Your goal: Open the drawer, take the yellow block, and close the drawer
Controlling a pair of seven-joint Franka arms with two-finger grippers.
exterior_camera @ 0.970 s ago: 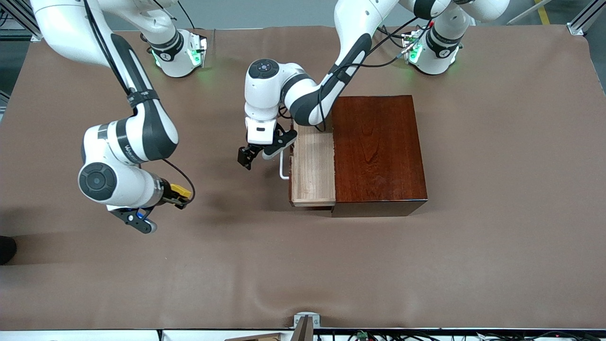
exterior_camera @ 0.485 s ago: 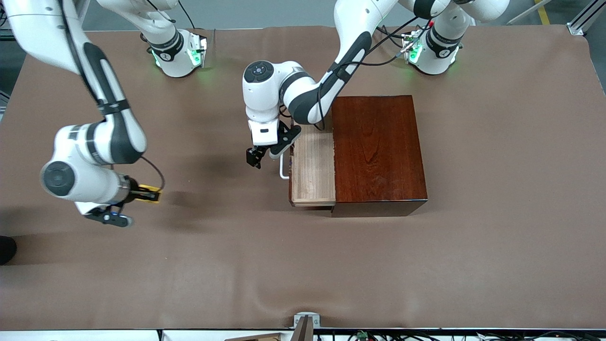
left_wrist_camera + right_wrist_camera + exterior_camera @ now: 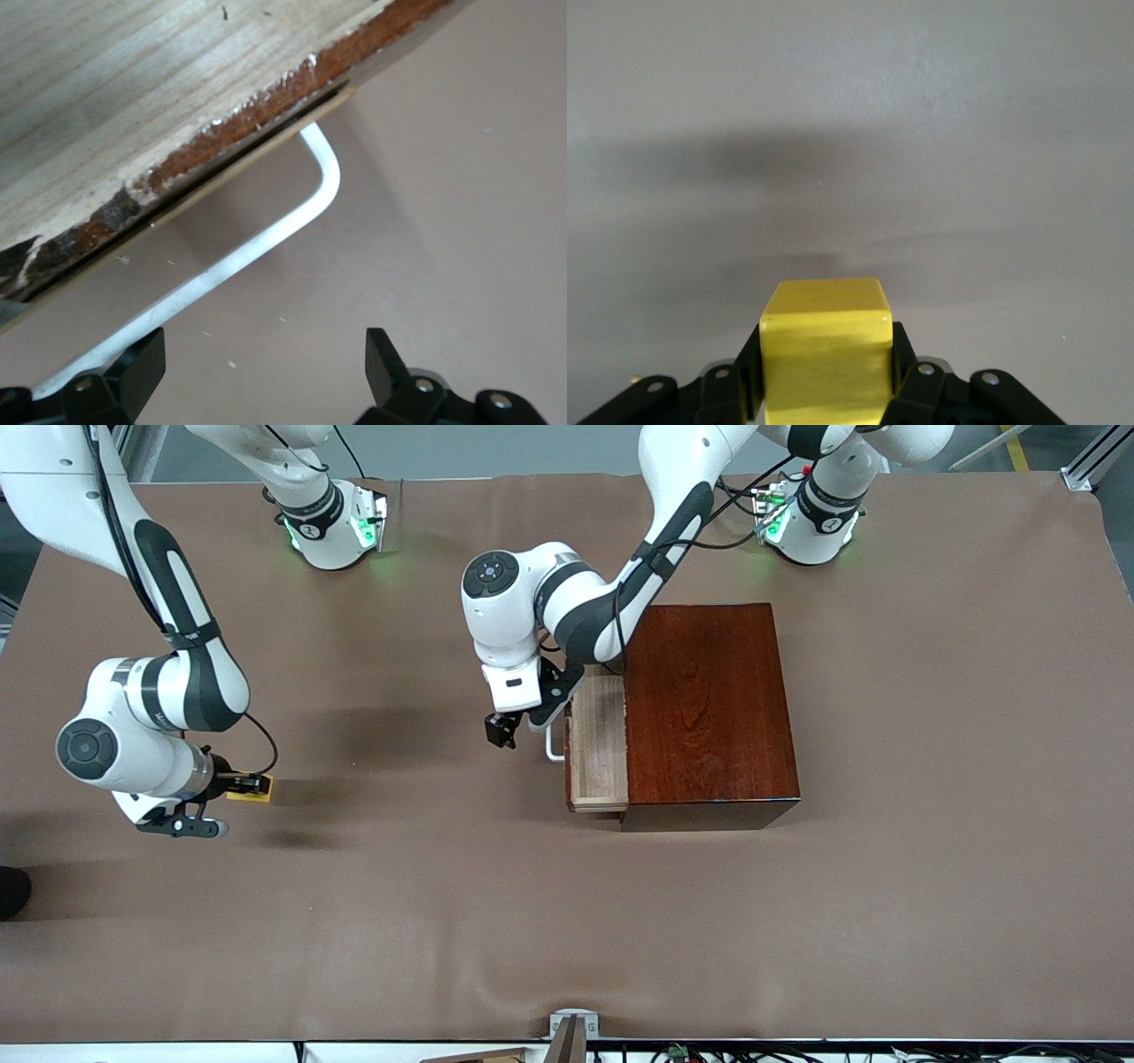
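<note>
We see the right gripper (image 3: 248, 784) clamped on the yellow block (image 3: 824, 354), a light stiff cube, over the table's right-arm end, while the left gripper (image 3: 505, 731), fingers apart, pushes the half-open drawer (image 3: 598, 744) at its smooth handle (image 3: 266, 235).

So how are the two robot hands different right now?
The right hand is shut on the yellow block, over bare table toward the right arm's end; the left hand holds nothing. The left hand's fingers stand open beside the drawer and its white handle. Both have black fingers.
</note>
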